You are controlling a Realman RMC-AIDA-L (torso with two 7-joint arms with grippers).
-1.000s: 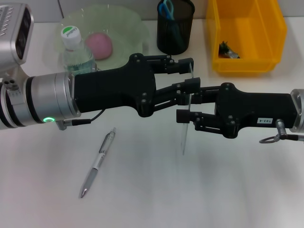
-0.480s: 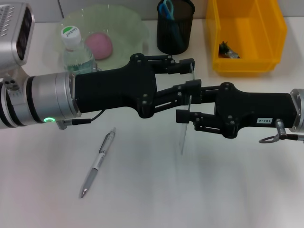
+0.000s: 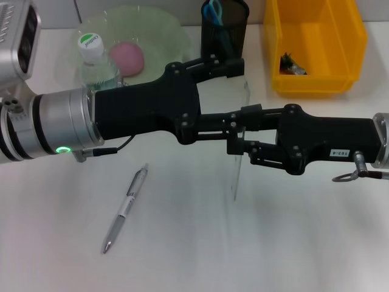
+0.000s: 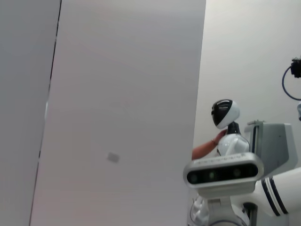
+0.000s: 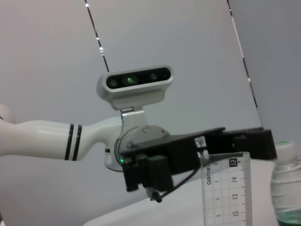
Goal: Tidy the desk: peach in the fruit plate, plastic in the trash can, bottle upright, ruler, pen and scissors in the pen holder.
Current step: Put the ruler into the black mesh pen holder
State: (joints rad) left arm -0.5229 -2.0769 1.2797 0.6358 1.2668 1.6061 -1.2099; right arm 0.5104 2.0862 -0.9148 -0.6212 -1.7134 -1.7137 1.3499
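Head view. One clear plastic ruler (image 3: 240, 141), held upright above the white desk (image 3: 194, 243), between two black grippers meeting mid-frame. Left gripper (image 3: 234, 97), reaching in from the left, spread wide: upper finger beside the ruler's top corner, lower finger running along toward the right gripper, neither plainly pressing the ruler. Right gripper (image 3: 238, 139), reaching in from the right, fingers drawn together around the ruler's middle, clamping it. One silver pen (image 3: 125, 208) lying on the desk, well apart from both grippers. One clear water bottle with a green-and-white cap (image 3: 96, 62) standing upright just beside the pale green glass fruit plate (image 3: 159, 30). One pink peach (image 3: 127, 58) in that plate. One black mesh pen holder (image 3: 225, 33) at the far edge, with one pair of blue-handled scissors (image 3: 213, 11) inside. One yellow plastic bin (image 3: 315, 45) at the far right, holding a small dark scrap of plastic (image 3: 292, 64).

Left wrist view. Only pale wall panels, plus the right arm with its wrist camera, and a white humanoid robot and a person's arm off in the room; no fingers or desk things visible.

Right wrist view. Ruler (image 5: 225, 193) seen close, printed scale facing the camera, upright. Left gripper (image 5: 230, 141) behind its top edge, one finger stretching across above the ruler. Bottle (image 5: 286, 186) at the frame's edge beyond.
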